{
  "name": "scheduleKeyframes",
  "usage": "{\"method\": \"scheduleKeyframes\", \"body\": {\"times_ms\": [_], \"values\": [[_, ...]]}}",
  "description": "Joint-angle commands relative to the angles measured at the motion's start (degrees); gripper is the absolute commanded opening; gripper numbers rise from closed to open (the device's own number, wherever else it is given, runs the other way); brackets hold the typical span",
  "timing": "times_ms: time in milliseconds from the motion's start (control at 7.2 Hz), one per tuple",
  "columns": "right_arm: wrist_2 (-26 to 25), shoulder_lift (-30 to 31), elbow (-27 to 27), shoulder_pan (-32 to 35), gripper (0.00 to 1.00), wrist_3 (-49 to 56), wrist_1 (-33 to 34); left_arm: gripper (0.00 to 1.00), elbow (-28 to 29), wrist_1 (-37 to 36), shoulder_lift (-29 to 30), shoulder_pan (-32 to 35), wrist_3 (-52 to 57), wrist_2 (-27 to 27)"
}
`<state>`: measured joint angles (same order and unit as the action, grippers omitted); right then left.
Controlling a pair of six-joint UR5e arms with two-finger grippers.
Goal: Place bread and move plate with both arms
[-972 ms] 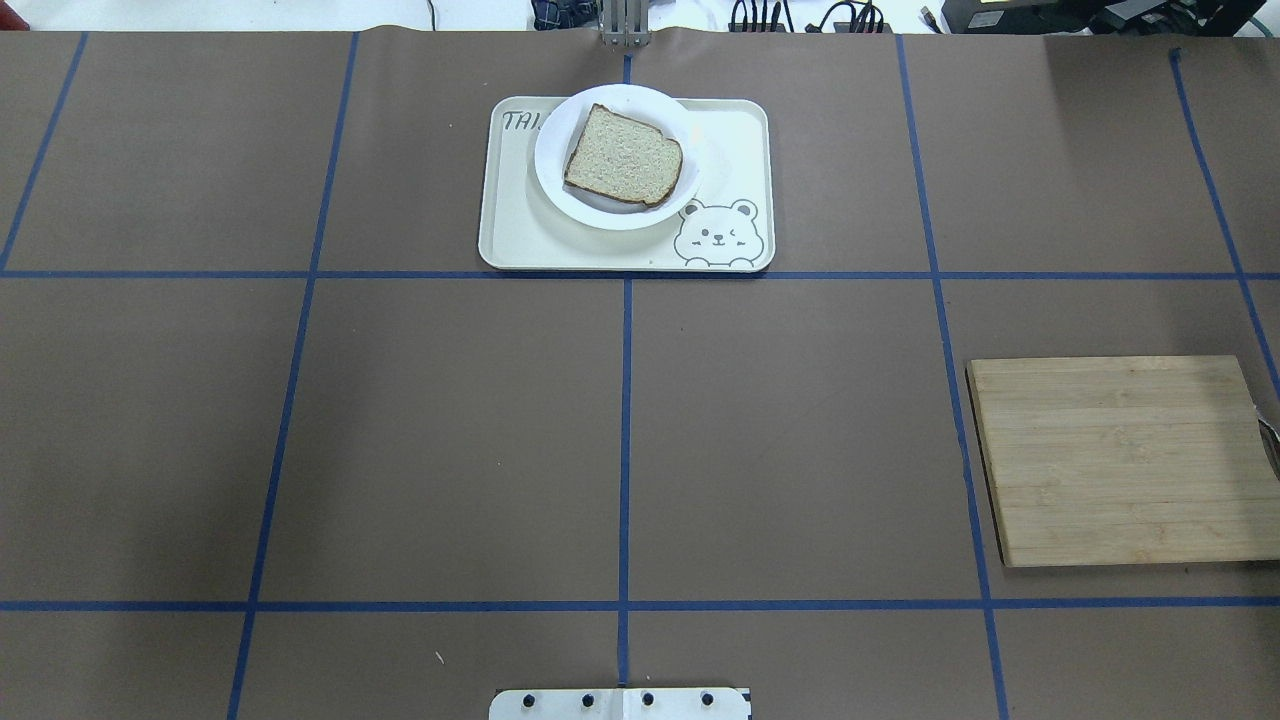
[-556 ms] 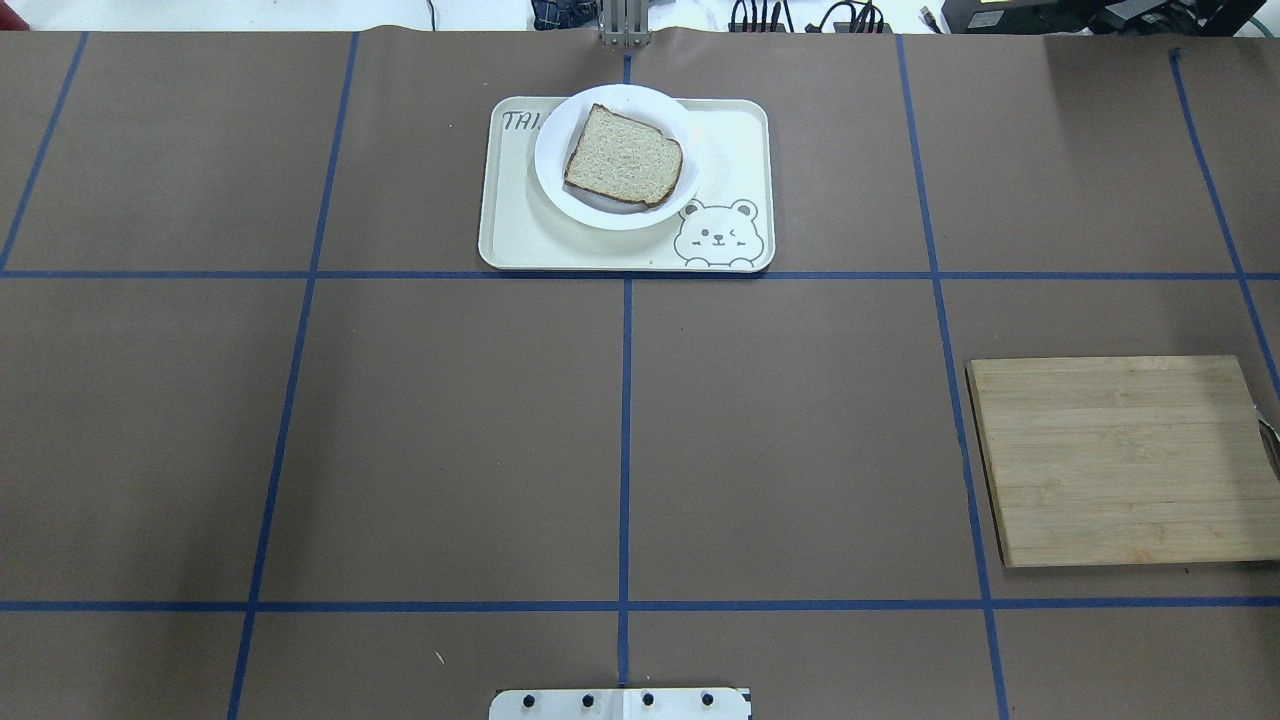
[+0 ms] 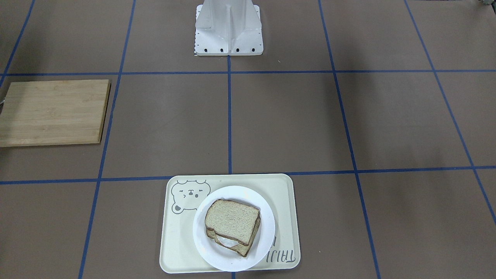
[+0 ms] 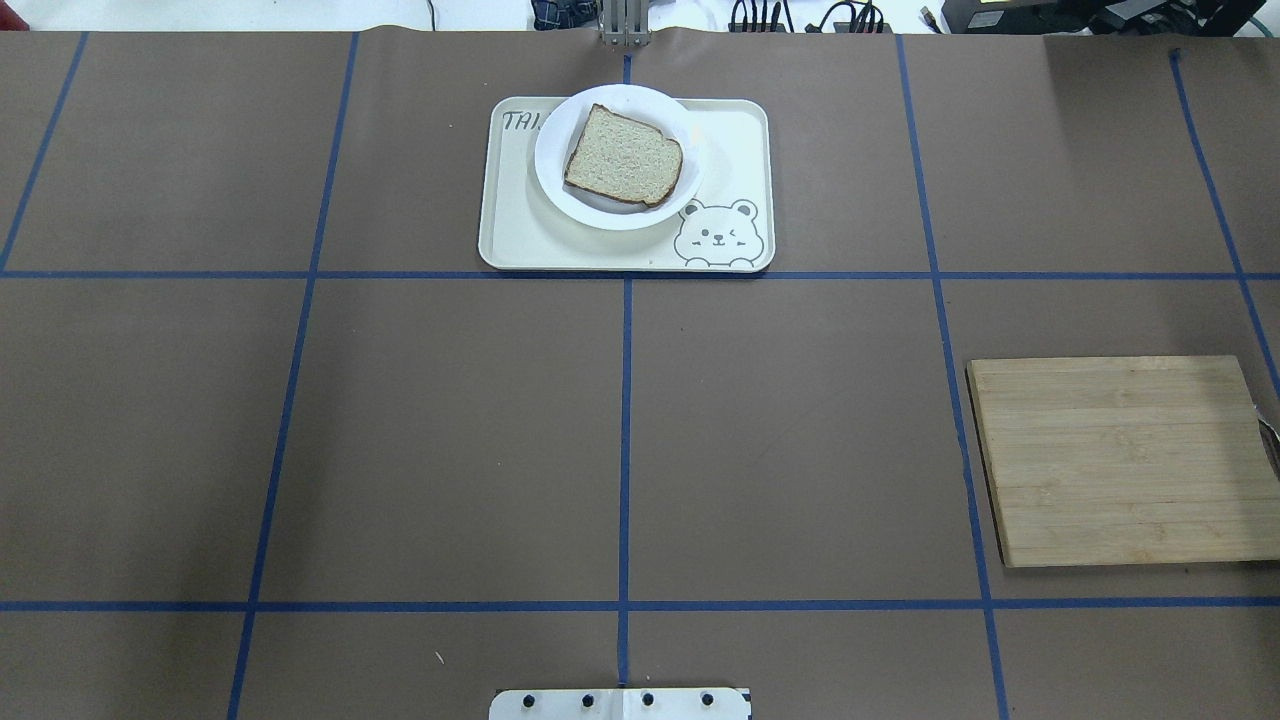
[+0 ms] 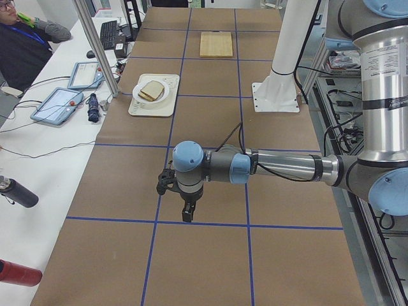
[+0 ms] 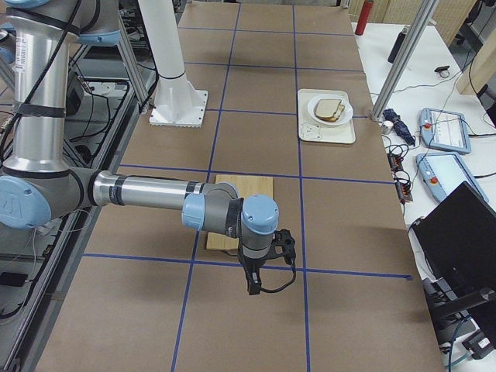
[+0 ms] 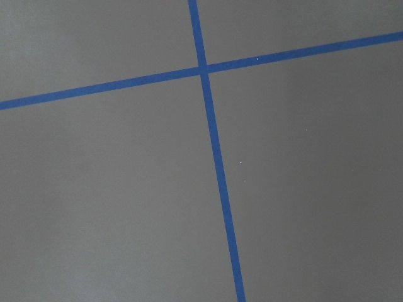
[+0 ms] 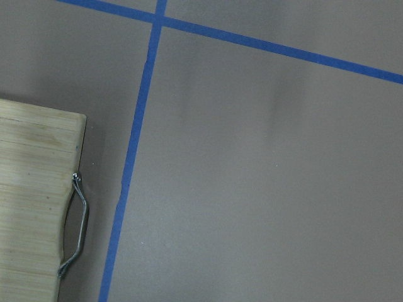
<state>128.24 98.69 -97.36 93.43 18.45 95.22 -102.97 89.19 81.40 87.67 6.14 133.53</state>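
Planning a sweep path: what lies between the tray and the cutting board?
Nothing stands there. In the overhead view, only brown table cover crossed by blue tape lines separates the tray from the cutting board.

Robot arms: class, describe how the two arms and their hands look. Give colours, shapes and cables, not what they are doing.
The left arm and right arm are silver-grey tubes joined by darker grey housings with round light-blue caps. Each ends in a small black part: the left hand and the right hand. A thin black cable loops by each wrist.
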Motion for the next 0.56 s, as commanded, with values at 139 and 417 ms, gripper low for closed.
{"method": "scheduleKeyframes", "body": {"times_ms": [139,417], "values": [[0.07,-0.34,-1.87,0.0,1.0,-0.7,0.06,0.98,0.05,0.11,-0.19,0.22,0.01,-0.11],[0.16,-0.95,-1.78,0.0,1.0,-0.79,0.06,0.98,0.05,0.11,-0.27,0.4,0.01,-0.11]]}}
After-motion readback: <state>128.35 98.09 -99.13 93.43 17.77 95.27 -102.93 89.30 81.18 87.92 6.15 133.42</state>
